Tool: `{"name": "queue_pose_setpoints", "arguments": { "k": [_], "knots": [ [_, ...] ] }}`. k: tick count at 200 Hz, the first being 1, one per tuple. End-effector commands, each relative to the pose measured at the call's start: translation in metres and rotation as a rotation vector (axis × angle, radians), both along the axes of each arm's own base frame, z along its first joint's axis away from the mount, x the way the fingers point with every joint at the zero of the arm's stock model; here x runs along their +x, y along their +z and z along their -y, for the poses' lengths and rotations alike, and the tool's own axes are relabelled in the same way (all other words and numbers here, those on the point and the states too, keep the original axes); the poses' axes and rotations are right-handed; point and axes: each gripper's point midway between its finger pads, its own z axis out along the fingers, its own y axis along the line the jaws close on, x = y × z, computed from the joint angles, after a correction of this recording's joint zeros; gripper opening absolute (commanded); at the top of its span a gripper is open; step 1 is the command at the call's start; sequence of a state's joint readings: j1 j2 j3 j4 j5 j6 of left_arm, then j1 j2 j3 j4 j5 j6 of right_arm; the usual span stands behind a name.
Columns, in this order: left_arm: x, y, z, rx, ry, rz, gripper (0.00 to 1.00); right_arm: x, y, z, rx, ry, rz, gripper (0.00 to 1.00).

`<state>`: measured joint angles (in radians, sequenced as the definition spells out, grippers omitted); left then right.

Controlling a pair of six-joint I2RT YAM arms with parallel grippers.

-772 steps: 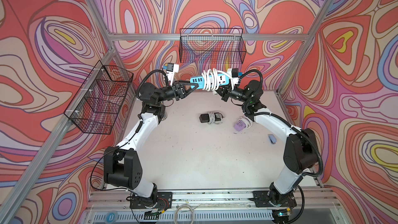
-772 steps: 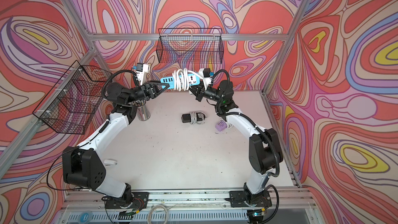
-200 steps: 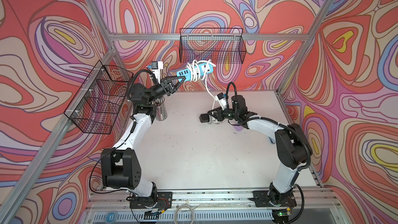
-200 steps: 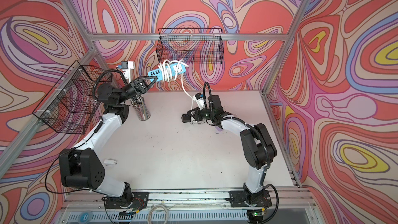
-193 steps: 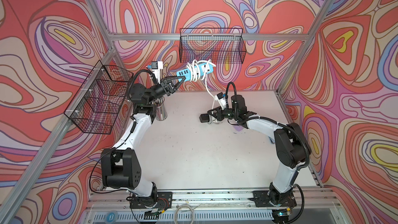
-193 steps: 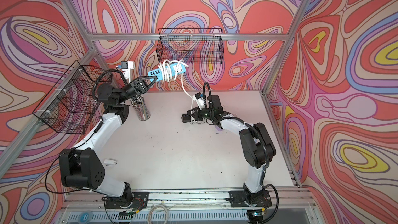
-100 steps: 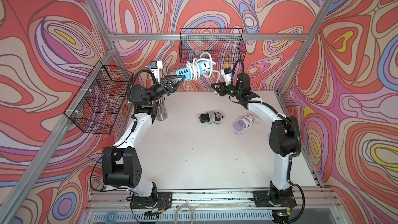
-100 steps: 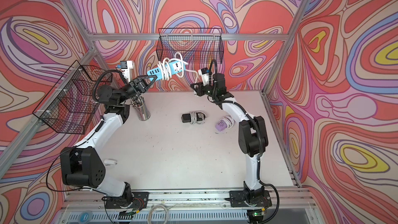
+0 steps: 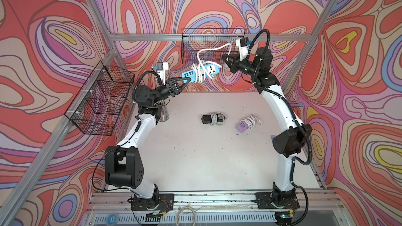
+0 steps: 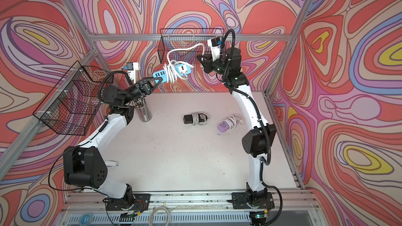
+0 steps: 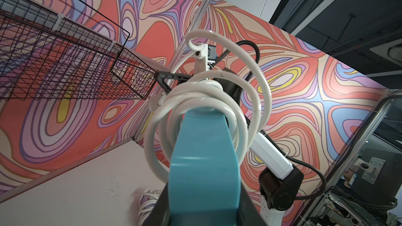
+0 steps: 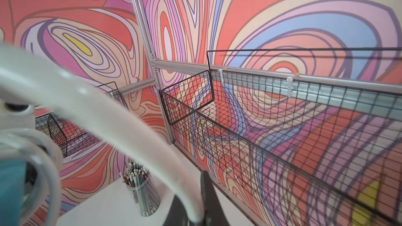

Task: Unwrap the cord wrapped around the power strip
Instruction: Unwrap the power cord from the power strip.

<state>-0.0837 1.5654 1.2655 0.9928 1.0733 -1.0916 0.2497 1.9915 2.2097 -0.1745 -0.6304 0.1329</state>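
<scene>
I see the glossy blue plastic power strip (image 9: 188, 74) held in the air near the black wire basket (image 9: 213, 38), with the smooth white round cord (image 9: 212, 50) coiled around its middle. The left gripper (image 9: 187, 80) clamps its end. The right gripper (image 9: 224, 58) pinches the cord's loose length.

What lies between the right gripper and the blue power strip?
Only an arc of white cord, running from the coils on the blue power strip up to the right gripper; both top views show it.
</scene>
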Motion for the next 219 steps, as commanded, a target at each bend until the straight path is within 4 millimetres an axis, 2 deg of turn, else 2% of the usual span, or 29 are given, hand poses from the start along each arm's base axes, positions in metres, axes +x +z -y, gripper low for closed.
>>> {"name": "queue_pose_setpoints", "arguments": {
  "k": [1, 8, 11, 14, 17, 35, 57, 77, 101, 142, 173, 197, 219],
  "knots": [
    [-0.005, 0.012, -0.003, 0.001, 0.025, 0.081, 0.0, -0.034, 0.027, 0.026, -0.033, -0.068, 0.085, 0.0],
    [-0.004, 0.011, -0.003, 0.004, 0.03, 0.079, 0.0, -0.04, 0.026, 0.035, -0.036, -0.091, 0.083, 0.0],
    [-0.003, 0.01, -0.004, 0.004, 0.034, 0.076, 0.0, -0.049, 0.034, 0.04, -0.034, -0.101, 0.1, 0.0],
    [-0.003, 0.01, -0.004, 0.005, 0.035, 0.075, 0.0, -0.049, 0.03, 0.045, -0.037, -0.112, 0.091, 0.0],
    [-0.002, 0.009, -0.006, 0.006, 0.039, 0.074, 0.0, -0.056, 0.034, 0.048, -0.034, -0.117, 0.102, 0.0],
    [0.003, 0.008, -0.011, 0.01, 0.061, 0.067, 0.0, -0.075, 0.029, 0.064, -0.039, -0.157, 0.101, 0.0],
    [0.007, 0.005, -0.017, 0.03, 0.094, 0.06, 0.0, -0.103, 0.03, 0.069, -0.025, -0.157, 0.106, 0.0],
    [0.01, 0.003, -0.024, 0.04, 0.132, 0.06, 0.0, -0.116, 0.018, 0.071, -0.023, -0.152, 0.068, 0.0],
    [0.011, 0.009, -0.039, 0.026, 0.18, 0.075, 0.0, -0.117, -0.023, 0.073, -0.049, -0.163, -0.036, 0.0],
    [0.006, 0.034, -0.079, -0.033, 0.284, 0.13, 0.0, -0.118, -0.122, 0.061, -0.012, -0.085, -0.298, 0.0],
    [0.0, 0.049, -0.101, -0.075, 0.331, 0.165, 0.0, -0.128, -0.181, 0.052, -0.039, -0.06, -0.44, 0.0],
    [-0.003, 0.056, -0.113, -0.112, 0.349, 0.181, 0.0, -0.139, -0.218, 0.038, -0.07, -0.037, -0.531, 0.0],
    [-0.003, 0.06, -0.121, -0.15, 0.353, 0.182, 0.0, -0.151, -0.256, 0.018, -0.116, -0.008, -0.61, 0.0]
  ]
}}
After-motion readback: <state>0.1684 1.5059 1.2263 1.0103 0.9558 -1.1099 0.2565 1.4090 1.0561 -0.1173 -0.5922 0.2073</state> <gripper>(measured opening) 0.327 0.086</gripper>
